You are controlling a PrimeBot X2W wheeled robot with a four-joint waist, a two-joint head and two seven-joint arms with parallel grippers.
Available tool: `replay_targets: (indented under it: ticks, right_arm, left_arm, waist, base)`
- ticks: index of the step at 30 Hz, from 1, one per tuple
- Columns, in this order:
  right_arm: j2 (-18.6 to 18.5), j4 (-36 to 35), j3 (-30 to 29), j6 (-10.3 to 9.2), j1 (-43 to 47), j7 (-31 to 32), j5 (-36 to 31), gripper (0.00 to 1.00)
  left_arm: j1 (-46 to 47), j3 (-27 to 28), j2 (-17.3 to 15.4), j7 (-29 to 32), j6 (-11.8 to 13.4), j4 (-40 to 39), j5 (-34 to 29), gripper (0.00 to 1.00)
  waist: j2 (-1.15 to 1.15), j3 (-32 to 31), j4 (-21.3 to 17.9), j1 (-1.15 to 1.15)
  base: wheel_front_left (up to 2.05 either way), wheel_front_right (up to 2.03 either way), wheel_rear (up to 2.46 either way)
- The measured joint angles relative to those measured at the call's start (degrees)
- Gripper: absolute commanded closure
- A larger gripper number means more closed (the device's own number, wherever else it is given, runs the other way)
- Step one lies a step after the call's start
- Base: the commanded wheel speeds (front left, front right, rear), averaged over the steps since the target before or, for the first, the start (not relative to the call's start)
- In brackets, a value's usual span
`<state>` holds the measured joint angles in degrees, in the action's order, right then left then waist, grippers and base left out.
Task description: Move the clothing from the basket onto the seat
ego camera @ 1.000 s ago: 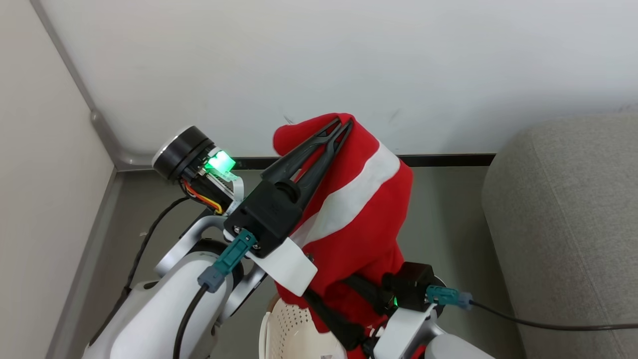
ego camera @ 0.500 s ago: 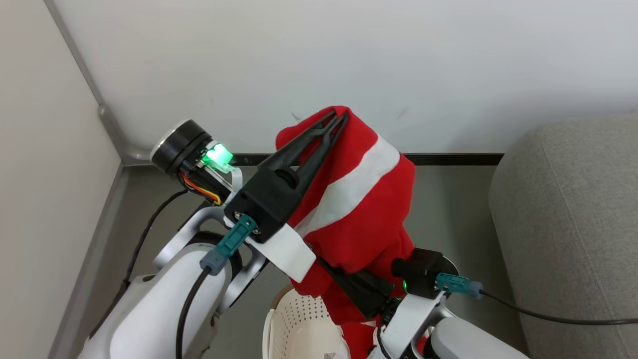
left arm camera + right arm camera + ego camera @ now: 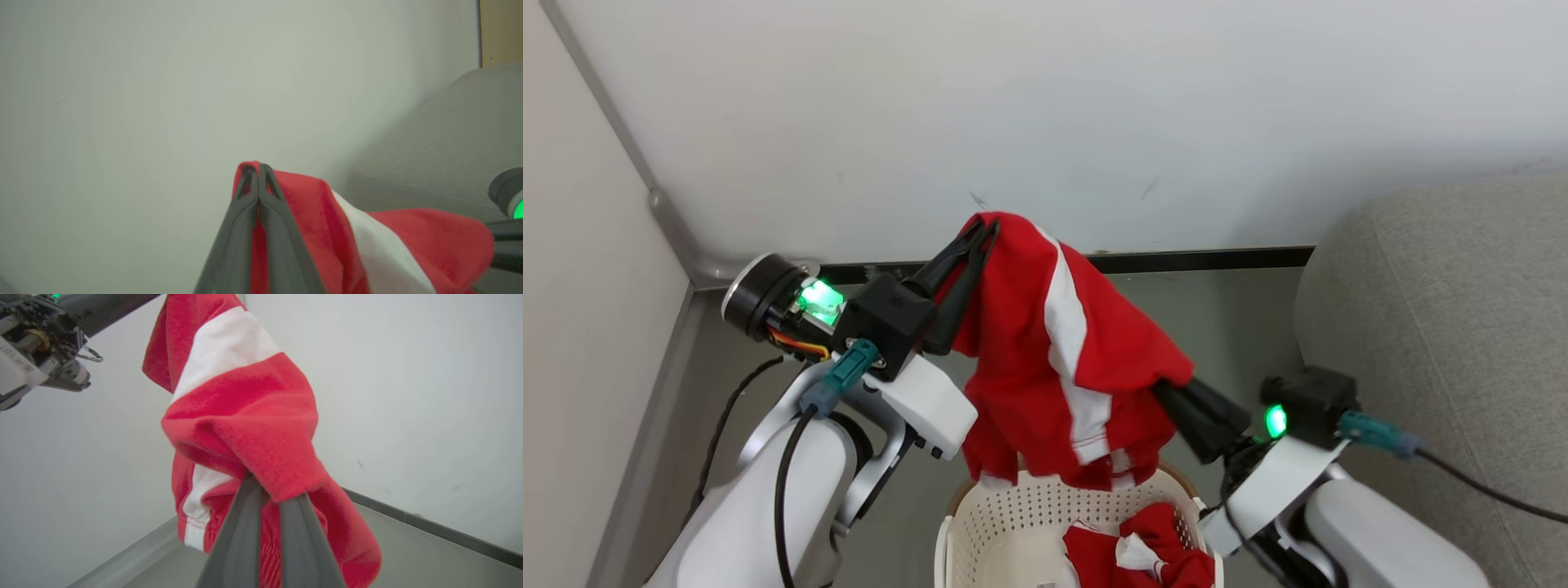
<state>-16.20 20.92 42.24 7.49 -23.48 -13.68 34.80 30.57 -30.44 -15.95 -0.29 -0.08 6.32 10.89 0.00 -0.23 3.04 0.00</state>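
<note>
Basket (image 3: 1013, 514): cream and perforated with a brown rim band; at 6 o'clock in the head view, nearest the robot.
Remaining clothing (image 3: 1156, 559): red fabric with a white tag, crumpled inside the basket toward its 4 o'clock side.
Right gripper (image 3: 1176, 396): both dark fingers are pinched together on a fold at the 4 o'clock edge of the held garment (image 3: 1021, 359), with their tips buried in the cloth.
Held garment: red with a broad white stripe, stretched between the two grippers above the basket. Its white-trimmed hem reaches the far rim, but contact cannot be told. It is well apart from the seat.
Left gripper (image 3: 982, 229): fingers clamped tight on the garment's top corner at 11 o'clock, the highest point of the cloth.
Seat (image 3: 1437, 327): light grey woven sofa at 3 o'clock.
Floor (image 3: 1241, 327): grey, between basket and seat.
Wall (image 3: 1094, 122): white, at 12 o'clock, with a black baseboard (image 3: 1201, 260) at its foot.
</note>
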Motion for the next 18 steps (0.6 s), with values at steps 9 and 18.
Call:
replay_targets:
  ticks: [9, 18]
  right_arm:
    - [-2.83, -2.24, -6.82, 0.0, 0.04, -0.19, -0.53, 1.0]
    - [-3.91, -3.96, -10.16, 0.0, 1.15, -0.52, -1.14, 1.0]
  left_arm:
    - [-4.26, 0.99, 0.53, -1.59, 0.05, 1.27, 3.82, 1.0]
    - [-8.05, 1.43, 1.56, -3.7, -0.52, 1.96, 7.12, 0.6]
  waist:
    - [0.0, -0.68, -1.87, 0.0]
    - [0.0, -1.33, -3.34, 0.0]
  base:
    - [0.0, 0.0, 0.0]
    - [0.0, 0.0, 0.0]
